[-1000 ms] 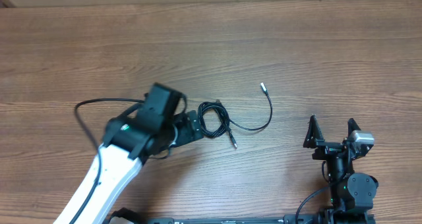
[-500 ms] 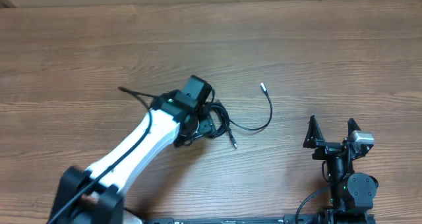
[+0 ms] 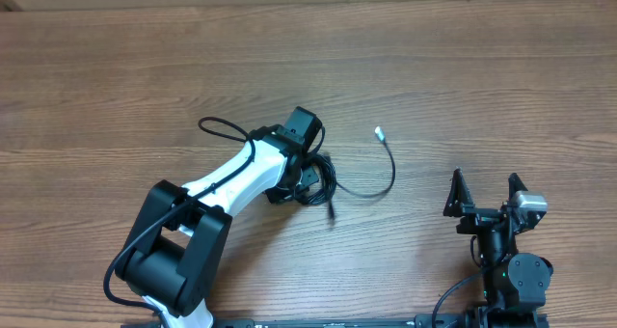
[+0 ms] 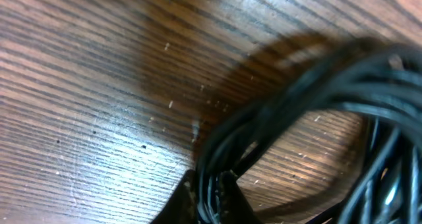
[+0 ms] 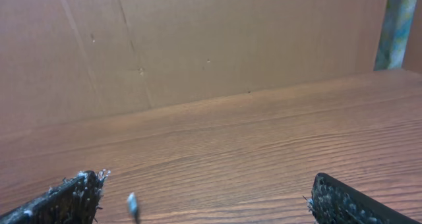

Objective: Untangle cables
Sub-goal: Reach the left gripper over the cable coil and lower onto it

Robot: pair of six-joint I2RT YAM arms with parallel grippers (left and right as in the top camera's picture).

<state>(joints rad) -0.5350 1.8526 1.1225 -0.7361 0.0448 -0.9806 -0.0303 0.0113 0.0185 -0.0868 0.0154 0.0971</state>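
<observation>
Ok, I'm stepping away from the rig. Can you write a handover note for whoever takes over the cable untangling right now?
Left gripper: shut on the cables, pinching the coiled bundle near the middle of the table.
Right gripper: open, empty, at the near right, apart from the cables.
Cables: one bundle at the left gripper; a loose strand arcs right from it to a silvery tip.
Done: bundle gripped.
Left: separate the strands; none is pulled free yet.

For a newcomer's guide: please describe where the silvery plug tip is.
On the table, find the left gripper, shut on the coiled cables. One thin cord arcs right from them; its far end is the silvery plug tip, the only bright end.
</observation>
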